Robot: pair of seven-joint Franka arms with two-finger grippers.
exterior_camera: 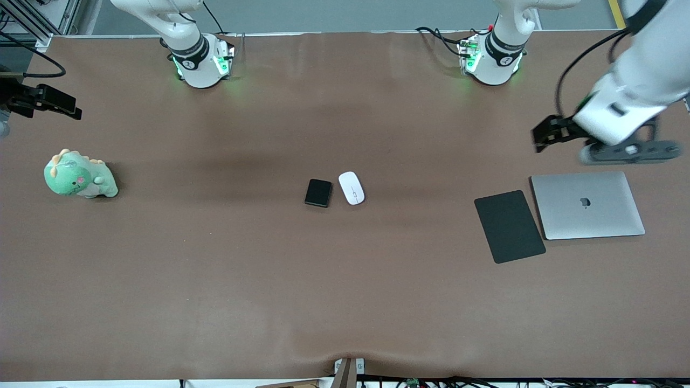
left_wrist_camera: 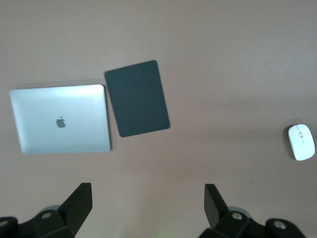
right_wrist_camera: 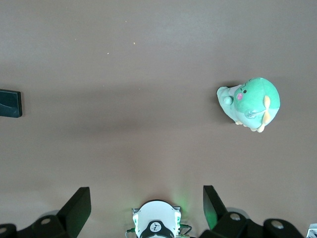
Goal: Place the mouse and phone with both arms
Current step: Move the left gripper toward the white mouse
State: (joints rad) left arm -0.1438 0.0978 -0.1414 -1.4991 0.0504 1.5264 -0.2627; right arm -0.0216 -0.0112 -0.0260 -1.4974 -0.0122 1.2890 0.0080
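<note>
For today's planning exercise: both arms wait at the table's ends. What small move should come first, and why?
Probably swing the left gripper toward the mouse. Its jaws are open and empty over the table's end near the laptop, while mouse and phone lie untouched side by side mid-table. The right gripper, also open, waits near the plush dinosaur.

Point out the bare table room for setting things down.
Widest bare stretch: between the plush dinosaur and the phone. Another lies between the mouse and the mouse pad. Crowded: mouse pad beside laptop, phone beside mouse.
</note>
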